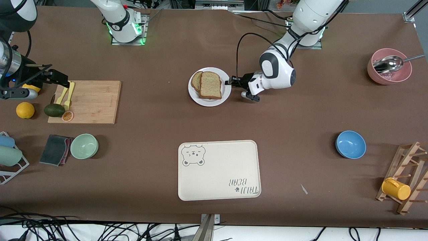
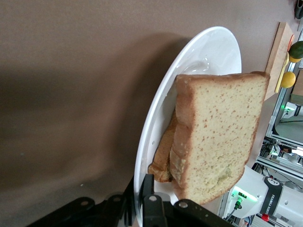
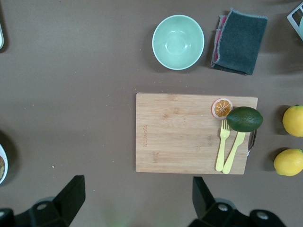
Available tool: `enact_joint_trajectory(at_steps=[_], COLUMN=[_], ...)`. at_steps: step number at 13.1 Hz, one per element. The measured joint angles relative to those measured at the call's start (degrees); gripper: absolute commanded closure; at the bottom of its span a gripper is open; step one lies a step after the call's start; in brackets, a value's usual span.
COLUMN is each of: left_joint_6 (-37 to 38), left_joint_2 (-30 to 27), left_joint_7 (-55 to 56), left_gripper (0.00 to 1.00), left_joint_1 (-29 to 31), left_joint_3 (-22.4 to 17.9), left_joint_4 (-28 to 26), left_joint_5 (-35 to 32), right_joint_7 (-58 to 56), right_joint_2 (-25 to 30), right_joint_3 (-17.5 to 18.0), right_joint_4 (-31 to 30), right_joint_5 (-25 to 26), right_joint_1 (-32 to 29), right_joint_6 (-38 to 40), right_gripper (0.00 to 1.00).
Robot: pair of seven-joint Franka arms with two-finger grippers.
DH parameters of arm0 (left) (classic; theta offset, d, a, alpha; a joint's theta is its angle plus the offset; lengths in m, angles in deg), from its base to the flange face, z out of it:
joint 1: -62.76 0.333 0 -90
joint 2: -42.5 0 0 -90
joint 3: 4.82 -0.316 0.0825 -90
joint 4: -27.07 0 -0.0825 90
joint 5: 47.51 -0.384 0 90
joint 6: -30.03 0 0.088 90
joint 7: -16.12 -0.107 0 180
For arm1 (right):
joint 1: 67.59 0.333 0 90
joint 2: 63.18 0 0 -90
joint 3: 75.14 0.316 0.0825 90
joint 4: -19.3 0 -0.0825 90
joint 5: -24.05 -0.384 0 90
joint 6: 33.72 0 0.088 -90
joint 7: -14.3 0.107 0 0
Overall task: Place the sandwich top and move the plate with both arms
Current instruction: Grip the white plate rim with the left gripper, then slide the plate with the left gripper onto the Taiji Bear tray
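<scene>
Visibility is limited at several points. In the front view the left gripper [image 1: 230, 82] is small and dark, and its fingertips merge with the rim of the plate [image 1: 194, 95]. The left wrist view gives the clearer reading: the fingers [image 2: 147, 208] are pressed together on the plate's rim [image 2: 151, 137], pinching it at the edge toward the left arm's end of the table. The fingers show up to their tips in that view; the lower part of the gripper is cut off by the frame.

The sandwich top [image 1: 210, 85] lies flat on the plate, stacked on a lower slice [image 1: 196, 81] of which only an edge protrudes. Whatever lies between the two slices is hidden. In the left wrist view the sandwich top [image 2: 218, 137] fills the middle of the frame, just beside the pinched rim but not touching the fingers.

The right gripper [image 1: 57, 77] is over the end of the cutting board [image 1: 90, 100], above the yellow fork [image 1: 69, 95]; the right arm is largely cut off at the frame edge. In the right wrist view its fingers [image 3: 71, 198] stand spread wide with nothing between them, over bare table beside the cutting board [image 3: 180, 137]. The right arm waits there, well apart from the plate.

The bear-printed tray [image 1: 219, 174] lies nearer to the front camera than the plate.
</scene>
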Motion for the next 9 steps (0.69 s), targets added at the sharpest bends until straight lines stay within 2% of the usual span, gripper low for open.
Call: enact_joint_trajectory(at_steps=[9], left_joint_6=[-0.8], left_joint_2=[-0.5], left_joint_7=[-0.4], left_gripper=[1.00], left_joint_1=[2.4], left_joint_3=[-0.2], left_joint_4=[2.5], left_joint_5=[1.1], right_joint_7=[-2.5], right_joint_2=[0.6], right_joint_3=[-0.7], right_joint_4=[0.0], right_joint_5=[0.0], right_joint_1=[0.0], right_joint_6=[0.7], right_gripper=[0.00])
